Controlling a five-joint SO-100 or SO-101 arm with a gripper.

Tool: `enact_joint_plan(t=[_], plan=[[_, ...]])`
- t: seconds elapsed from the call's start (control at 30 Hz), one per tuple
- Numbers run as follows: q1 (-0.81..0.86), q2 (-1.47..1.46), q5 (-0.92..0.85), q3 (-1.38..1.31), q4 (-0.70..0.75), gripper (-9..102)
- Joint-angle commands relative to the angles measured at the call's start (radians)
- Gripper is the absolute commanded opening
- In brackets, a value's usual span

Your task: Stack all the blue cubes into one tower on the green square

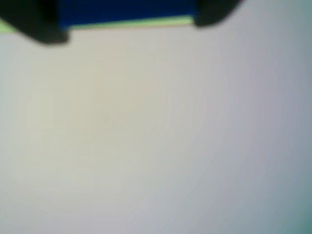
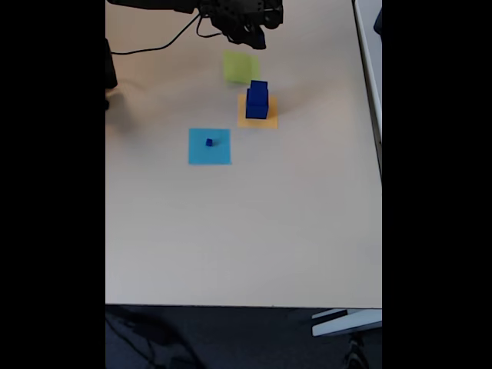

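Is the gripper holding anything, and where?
Yes, something blue, near the green square. Blurred blue shows between the fingers of the gripper in the wrist view, and three blue cubes sit on paper squares.

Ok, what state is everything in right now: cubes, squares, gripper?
Large cube: on the orange square, bottom of a two-cube stack.
Medium cube: stacked on the large cube.
Small cube: alone on the light blue square.
Green square: no cube on it.
Gripper: near the green square, holding something blue; how far open or shut unclear.
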Motion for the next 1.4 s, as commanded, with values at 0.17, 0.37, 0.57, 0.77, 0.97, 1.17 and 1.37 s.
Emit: enact_joint_plan(t=[0.17,0.37,0.57,0.77,0.97,1.17,1.37], plan=[[-0.017,0.044,0.008,0.135,-0.144,1],[-0.032,0.044,0.035,0.233,-0.242,1],[-0.032,0.023,0.034,0.305,-0.344,1],[-0.018,0.008,0.011,0.325,-0.383,0],[-0.005,-0.015,0.012,0.367,-0.423,0],[0.021,-0.017,-0.009,0.413,-0.428,0],[0.025,-0.015,-0.018,0.430,-0.442,0]])
